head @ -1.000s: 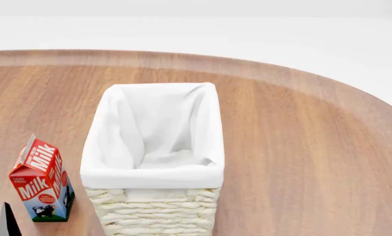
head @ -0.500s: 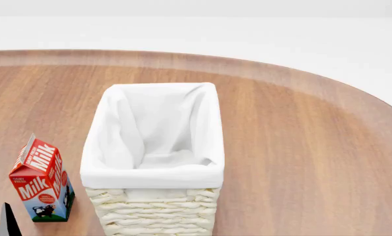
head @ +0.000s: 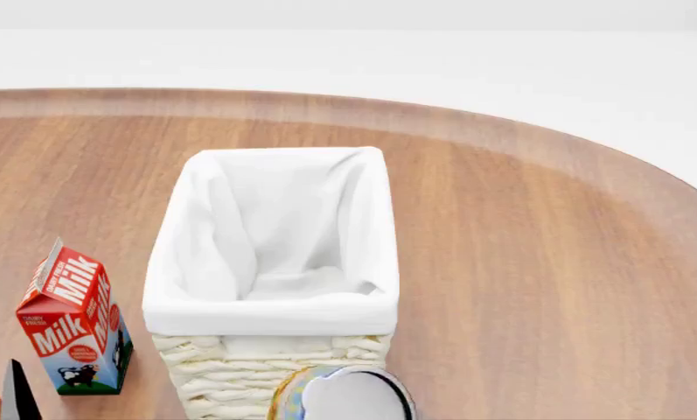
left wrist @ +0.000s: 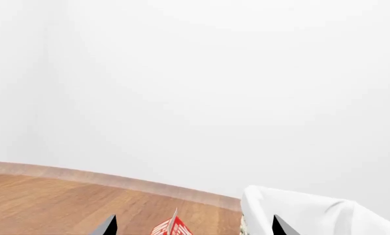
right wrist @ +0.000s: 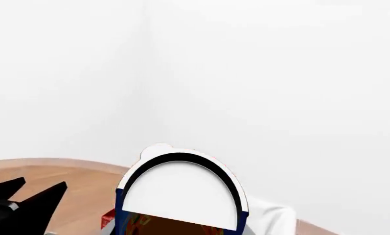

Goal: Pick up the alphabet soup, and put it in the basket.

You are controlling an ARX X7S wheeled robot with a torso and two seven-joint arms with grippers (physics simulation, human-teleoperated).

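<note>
- The soup [head: 345,395] showed only as a pale round top with a blue-and-yellow edge at the bottom of the head view, just in front of the basket [head: 272,313] and apparently lifted off the tabletop [head: 535,262].
- In the right wrist view the can [right wrist: 181,196] filled the space right before the camera, its white end ringed in dark blue. That suggested the right tool was pinching it, though its fingers were not visible, so I cannot tell for sure.
- The left tool [left wrist: 191,230] showed two dark tips set well apart, spread with nothing between them. A milk carton [left wrist: 172,228] and the basket's cloth rim [left wrist: 299,208] lay beyond it.
- The step in hand looked like the carry: the can had to rise above the near rim before travelling forward, or it could knock the folded lining.
- It would be best released over the middle of the opening and low, so it would not bounce or tip against a wall.
- The basket held only its white lining, with nothing lying inside.
- The carton [head: 74,319] stood upright to the left of the basket, clear of the likely path. A small dark and yellow object [head: 4,398] sat at the bottom left corner, too cropped to name.
</note>
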